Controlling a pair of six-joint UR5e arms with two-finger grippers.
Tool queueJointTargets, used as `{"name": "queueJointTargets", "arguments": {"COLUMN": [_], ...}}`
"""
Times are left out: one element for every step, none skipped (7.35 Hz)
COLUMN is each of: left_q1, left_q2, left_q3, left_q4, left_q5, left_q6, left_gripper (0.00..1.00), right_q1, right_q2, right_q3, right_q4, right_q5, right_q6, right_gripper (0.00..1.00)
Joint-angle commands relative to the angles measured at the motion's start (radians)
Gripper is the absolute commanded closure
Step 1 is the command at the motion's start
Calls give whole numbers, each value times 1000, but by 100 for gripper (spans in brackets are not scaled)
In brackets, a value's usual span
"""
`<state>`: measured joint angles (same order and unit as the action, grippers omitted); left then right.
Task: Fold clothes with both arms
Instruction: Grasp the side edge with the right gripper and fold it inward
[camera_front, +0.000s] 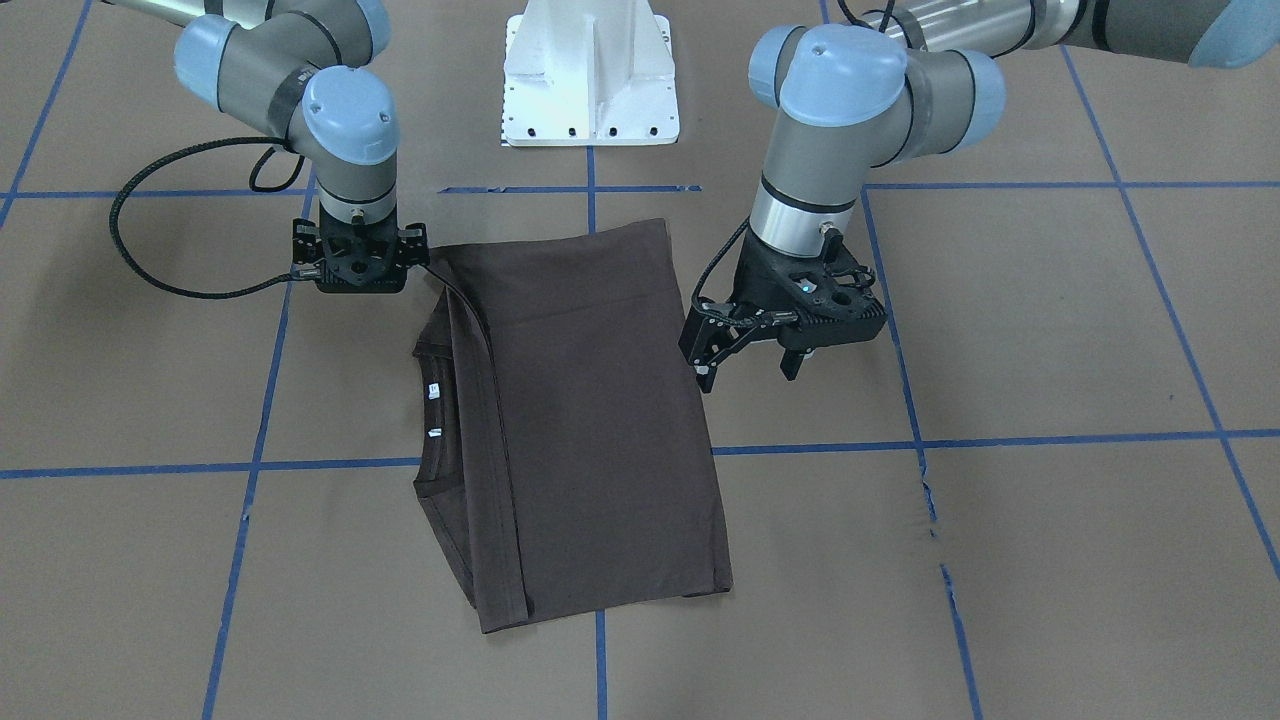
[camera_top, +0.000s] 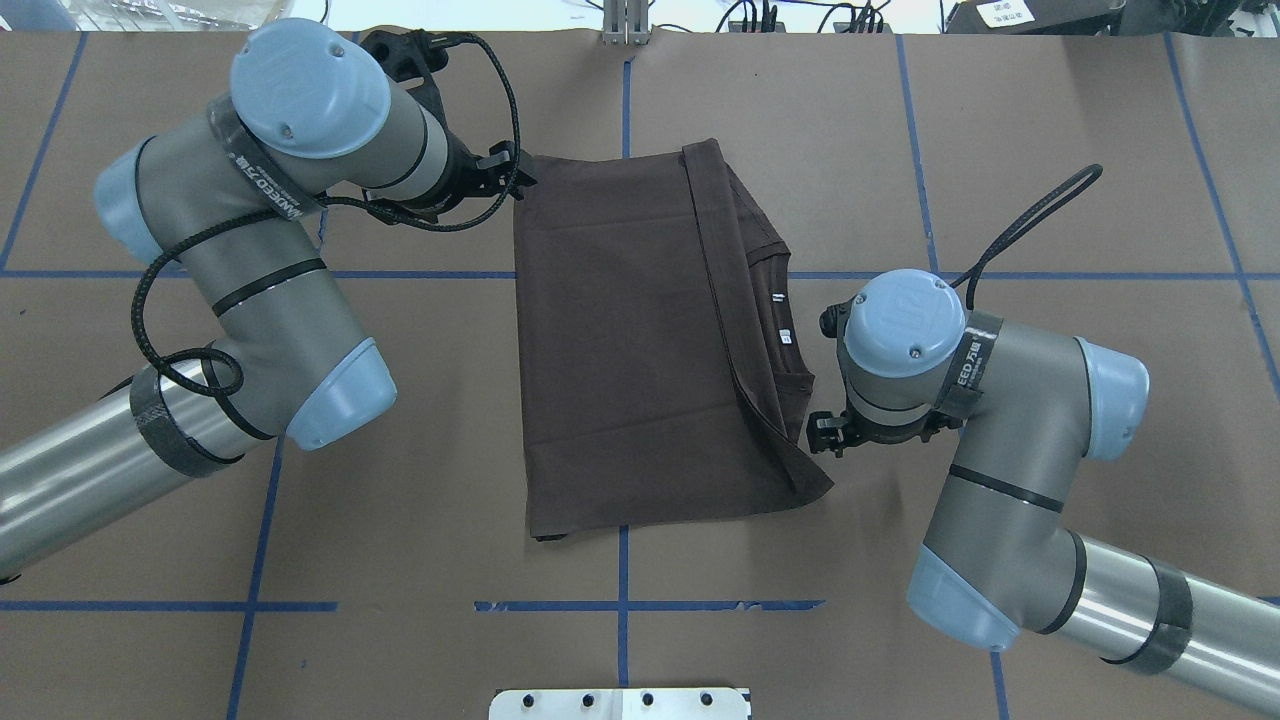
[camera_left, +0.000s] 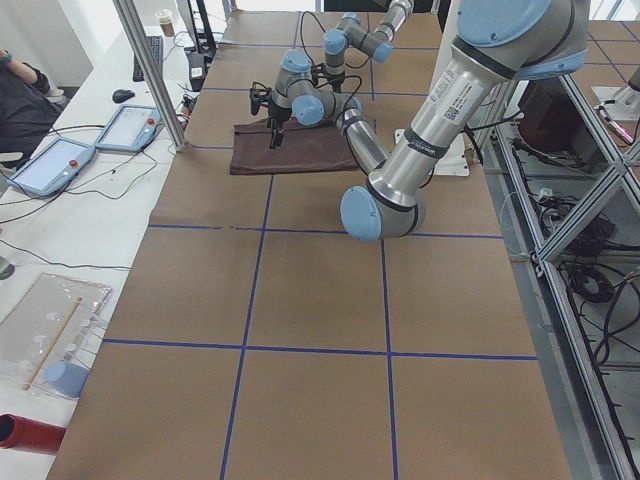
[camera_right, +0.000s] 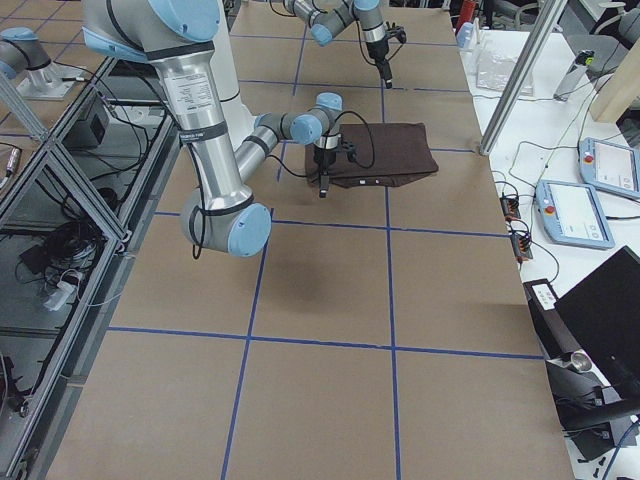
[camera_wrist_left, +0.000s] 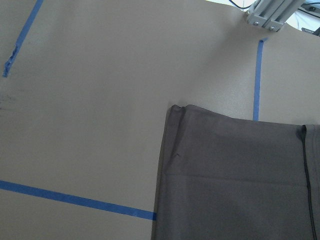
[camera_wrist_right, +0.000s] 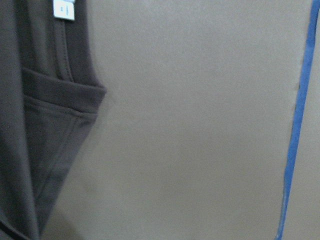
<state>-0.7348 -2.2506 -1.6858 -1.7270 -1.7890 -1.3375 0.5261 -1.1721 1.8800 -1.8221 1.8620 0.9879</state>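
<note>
Hovering either side of the dark brown folded T-shirt (camera_front: 600, 420), flat on the brown paper-covered table (camera_front: 1050, 330) w/ long axis running away from robot: black left gripper (camera_front: 747, 372), spread wide and empty, off its plain edge. Black right gripper (camera_front: 360, 265) looks lower and nearer, by the collar-side corner. Its fingertips are spread wide, so it's open.
</note>
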Motion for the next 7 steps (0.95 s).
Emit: {"name": "queueJointTargets", "arguments": {"left_q1": [0,-1,-1,-2,-2,-3,-2], "left_q2": [2,3,6,8,8,8,8], "left_q3": [-6,-6,-6,-6,-5,-5,-6], "left_q4": [0,0,0,0,0,0,-2], "left_q5": [-6,-6,-6,-16,-18,-18,-17], "left_q6": [1,3,3,3,3,3,3], "left_gripper": [0,0,0,0,0,0,0], "right_q1": [35,35,32,29,28,28,26], "right_q2": [147,223,238,245,243,238,232], "right_q3": [-49,-137,-209,-299,-314,-314,-317], "right_q4": [7,9,65,163,162,158,156], "right_q5": [-3,-3,-3,5,5,17,34], "right_q6": [-17,-17,-18,-20,-20,-18,-18], "right_gripper": [0,0,0,0,0,0,0]}}
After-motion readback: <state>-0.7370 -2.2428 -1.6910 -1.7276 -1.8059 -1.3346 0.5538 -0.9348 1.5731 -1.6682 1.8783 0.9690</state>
